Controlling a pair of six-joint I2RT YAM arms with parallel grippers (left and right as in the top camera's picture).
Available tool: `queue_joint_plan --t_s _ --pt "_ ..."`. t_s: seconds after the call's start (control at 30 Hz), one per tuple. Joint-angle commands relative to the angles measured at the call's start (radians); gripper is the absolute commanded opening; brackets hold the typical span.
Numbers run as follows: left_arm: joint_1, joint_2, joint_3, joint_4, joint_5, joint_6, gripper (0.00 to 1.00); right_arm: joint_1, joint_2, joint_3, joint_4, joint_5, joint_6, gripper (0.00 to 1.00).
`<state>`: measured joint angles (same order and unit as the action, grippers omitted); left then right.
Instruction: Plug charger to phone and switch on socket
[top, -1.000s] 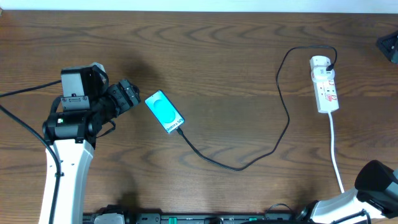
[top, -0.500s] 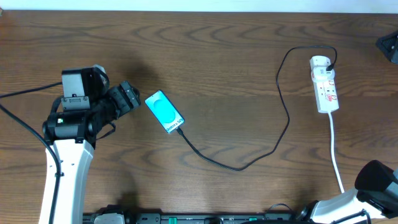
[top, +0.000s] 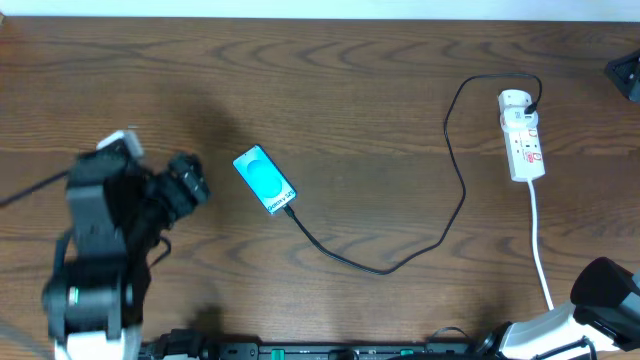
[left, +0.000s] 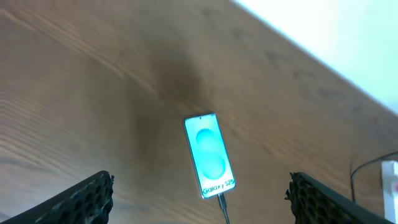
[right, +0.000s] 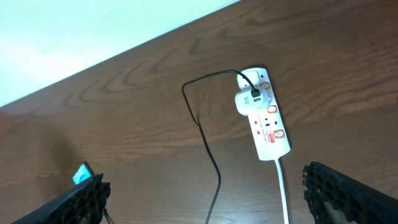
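Wooden table (top: 380, 80); phone (top: 265, 180) just ahead of gaping left claw (top: 197, 178)

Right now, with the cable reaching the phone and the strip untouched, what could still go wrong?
1. The charger lies in a loose loop between the phone and the socket; an arm crossing it might snag it and tug the connector out.
2. The socket's red-marked switches sit close beside the white plug; the wide-open right fingers might press the wrong one or push the strip aside.
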<state>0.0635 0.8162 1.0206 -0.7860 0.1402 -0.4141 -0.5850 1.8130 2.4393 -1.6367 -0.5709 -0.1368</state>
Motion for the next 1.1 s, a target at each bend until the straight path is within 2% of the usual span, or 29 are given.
queue_joint_plan --t_s 0.0,0.33,0.63,0.73,1.07 --pt "-0.02 -0.118 -0.056 0.043 -0.056 0.017 0.9 0.01 0.001 0.005 -0.002 -0.003 -0.011 0.99" --pt "-0.042 -0.543 -0.373 0.366 -0.063 0.017 0.9 0.01 0.001 0.005 -0.002 -0.003 -0.011 0.99" --pt "-0.02 -0.792 -0.724 0.824 -0.075 0.017 0.9 0.01 0.001 0.005 -0.002 -0.003 -0.011 0.99" --pt "-0.004 -0.815 -0.798 0.927 -0.086 0.018 0.9 0.01 0.001 0.005 -0.002 -0.003 -0.01 0.99" --pt "0.017 -0.815 -0.932 0.96 -0.161 0.018 0.9 0.01 0.001 0.005 -0.002 -0.003 -0.011 0.99"
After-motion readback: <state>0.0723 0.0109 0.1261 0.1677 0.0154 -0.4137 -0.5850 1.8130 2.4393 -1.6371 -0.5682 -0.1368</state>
